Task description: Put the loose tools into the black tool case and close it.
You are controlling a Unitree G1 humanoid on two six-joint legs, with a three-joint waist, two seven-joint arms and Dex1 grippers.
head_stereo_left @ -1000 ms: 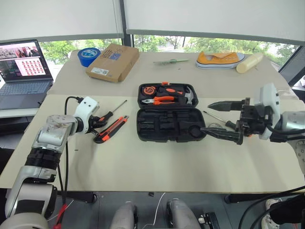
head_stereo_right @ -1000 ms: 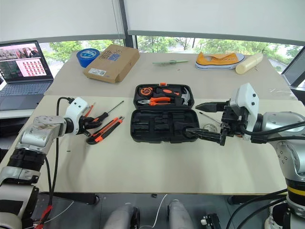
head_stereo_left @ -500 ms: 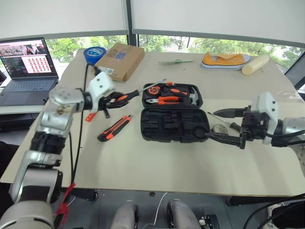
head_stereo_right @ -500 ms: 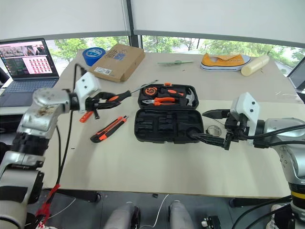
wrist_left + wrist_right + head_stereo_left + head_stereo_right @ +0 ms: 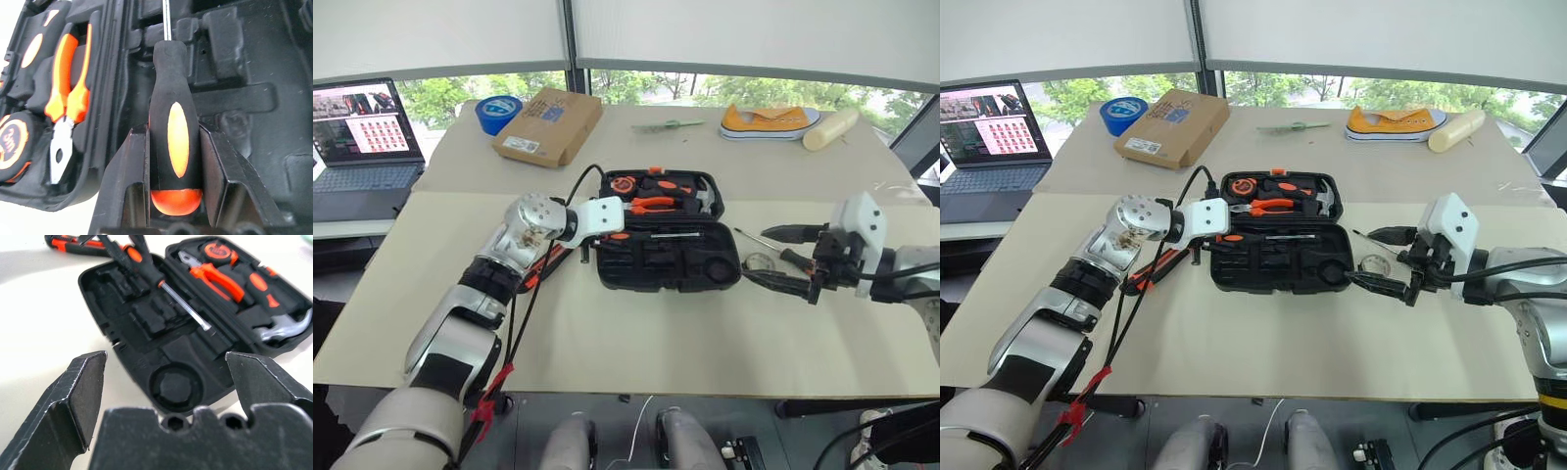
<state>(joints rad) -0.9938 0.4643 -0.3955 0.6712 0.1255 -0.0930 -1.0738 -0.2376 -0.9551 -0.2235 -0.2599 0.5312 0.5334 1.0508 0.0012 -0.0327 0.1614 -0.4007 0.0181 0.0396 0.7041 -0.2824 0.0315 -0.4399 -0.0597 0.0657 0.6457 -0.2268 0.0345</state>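
The beige desk (image 5: 636, 343) carries the black tool case (image 5: 668, 262), lying open near the desk's middle, its lid half toward the far edge holding orange-handled pliers (image 5: 651, 205), a tape measure (image 5: 623, 184) and a hammer (image 5: 705, 201). The left gripper (image 5: 174, 161) is clamped on the handle of an orange-and-black screwdriver (image 5: 172, 112), held over the case's near half with the shaft (image 5: 668, 235) pointing along the moulded slots; whether the tool touches the tray cannot be told. The right gripper (image 5: 781, 257) hovers just off the case's right end with its fingers spread wide and nothing between them. Beside it on the desk lie another screwdriver (image 5: 773, 247) and what looks like a small tape roll (image 5: 759, 262). The orange-and-black utility knife (image 5: 1157, 268) lies left of the case, partly under the left arm. Toward the far left corner sit a brown cardboard box (image 5: 548, 126) and a blue tape roll (image 5: 496, 114).
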